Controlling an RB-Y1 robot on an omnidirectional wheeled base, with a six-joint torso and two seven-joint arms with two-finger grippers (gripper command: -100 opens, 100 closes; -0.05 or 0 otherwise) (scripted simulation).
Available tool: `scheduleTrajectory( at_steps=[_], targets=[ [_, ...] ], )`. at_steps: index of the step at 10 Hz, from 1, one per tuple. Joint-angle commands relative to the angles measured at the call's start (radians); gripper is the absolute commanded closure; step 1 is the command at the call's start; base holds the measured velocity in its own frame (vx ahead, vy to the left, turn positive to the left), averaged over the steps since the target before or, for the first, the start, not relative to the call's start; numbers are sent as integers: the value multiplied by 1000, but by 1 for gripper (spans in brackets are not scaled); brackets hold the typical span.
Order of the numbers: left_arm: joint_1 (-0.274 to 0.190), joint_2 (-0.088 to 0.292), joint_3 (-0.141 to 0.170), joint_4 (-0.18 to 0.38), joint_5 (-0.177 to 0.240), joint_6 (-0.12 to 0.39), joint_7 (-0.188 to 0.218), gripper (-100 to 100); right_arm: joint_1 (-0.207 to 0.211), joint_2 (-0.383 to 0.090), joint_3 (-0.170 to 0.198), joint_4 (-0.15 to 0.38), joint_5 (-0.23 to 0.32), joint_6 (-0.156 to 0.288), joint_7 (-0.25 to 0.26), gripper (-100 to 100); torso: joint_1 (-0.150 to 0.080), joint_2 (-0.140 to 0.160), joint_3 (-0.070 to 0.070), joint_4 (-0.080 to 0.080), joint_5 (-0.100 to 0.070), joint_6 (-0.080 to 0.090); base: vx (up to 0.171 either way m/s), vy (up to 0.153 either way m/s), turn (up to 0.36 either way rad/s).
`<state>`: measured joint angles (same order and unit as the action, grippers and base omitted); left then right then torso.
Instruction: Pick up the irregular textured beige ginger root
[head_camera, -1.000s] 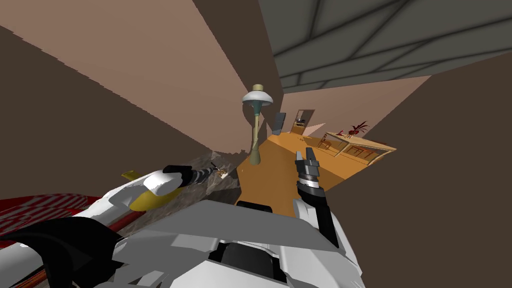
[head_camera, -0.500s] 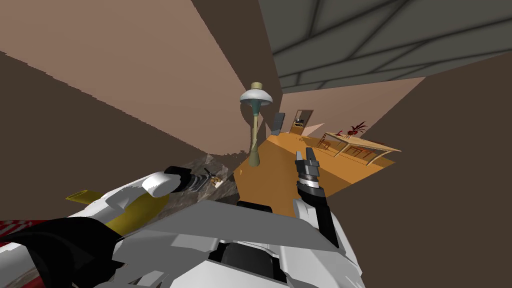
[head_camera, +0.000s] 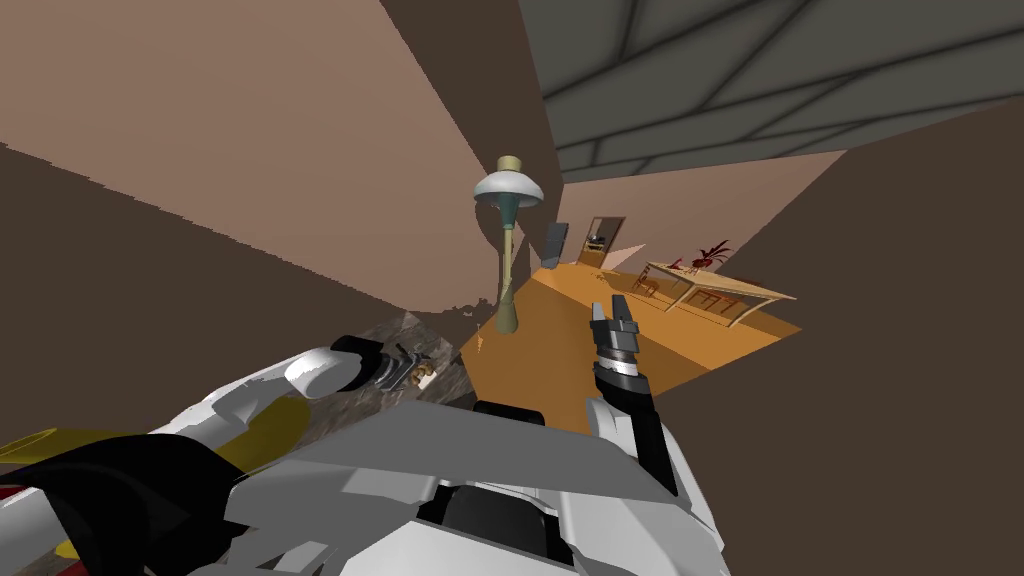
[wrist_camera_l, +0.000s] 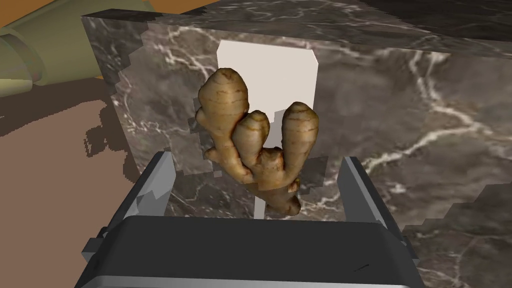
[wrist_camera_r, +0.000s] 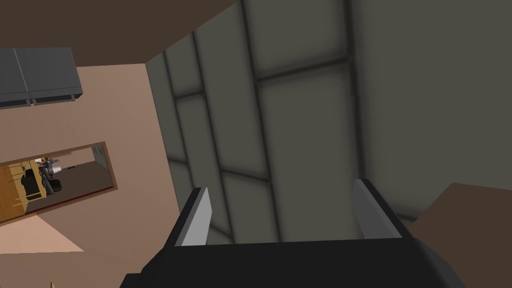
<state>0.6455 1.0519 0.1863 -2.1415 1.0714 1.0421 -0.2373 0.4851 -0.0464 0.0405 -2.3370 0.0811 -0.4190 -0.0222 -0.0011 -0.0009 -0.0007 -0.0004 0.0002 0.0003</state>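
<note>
Dark marble-patterned surface (wrist_camera_l: 400, 100) bears a white patch (wrist_camera_l: 270, 60), and the knobbly tan-brown ginger root (wrist_camera_l: 255, 140) lies across that patch. Left gripper (wrist_camera_l: 257, 162) stands wide, one finger on each side of the root and neither touching it. Right gripper (wrist_camera_r: 280, 192) is held up above the orange floor (head_camera: 560, 350), its fingers likewise spread wide.

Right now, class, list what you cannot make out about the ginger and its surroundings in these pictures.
- Head view: the ginger, at the left hand, is too small to show its shape.
- Left wrist view: the ginger's underside is hidden, so contact with the marble surface cannot be told.
- Left wrist view: ginger half covers the white patch; the edge cuts off the olive shape.
</note>
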Motion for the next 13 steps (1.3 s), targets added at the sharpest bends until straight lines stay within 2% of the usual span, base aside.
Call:
scheduleTrajectory(
  at_steps=[1,2,3,4,8,9,10,11,12,13],
  targets=[
    [-6,-17,-18,29,-14,-20,-12,-100,0,0,0,0,0,0,0,0,0,0,0,0,0,0,-5,-8,-107],
    [-10,-30,-32,48,-27,-33,-19,-100,0,0,0,0,0,0,0,0,0,1,1,0,0,0,-9,-8,-84],
    [-10,-24,-27,37,-22,-24,-13,-100,0,0,0,0,0,0,0,0,0,1,1,0,0,0,-5,-1,-10],
    [-11,-25,-28,40,-24,-27,-15,100,0,0,0,0,0,0,0,0,1,1,0,0,1,0,0,0,0],
    [-12,-25,-28,39,-24,-28,-15,100,0,0,0,0,0,0,0,0,2,-1,-1,-1,1,0,0,0,0],
    [-12,-25,-28,39,-24,-28,-15,0,0,0,0,0,0,0,0,0,1,-2,-1,-1,1,0,0,0,0],
    [-1,-4,-4,10,-2,-8,-6,100,0,0,0,0,0,0,0,0,1,-2,-2,-1,1,0,5,5,101],
    [2,5,6,-2,7,1,-2,100,0,0,0,0,0,0,0,0,2,-2,-2,-1,1,-1,9,10,122],
    [-2,-2,-2,4,-2,-7,-4,100,0,0,0,0,0,0,0,0,2,-2,-2,-2,1,-1,3,4,21],
    [-1,-1,-1,1,-2,-4,-1,0,0,0,0,0,0,0,0,0,1,-2,-2,-2,1,0,0,0,0]
  ],
)
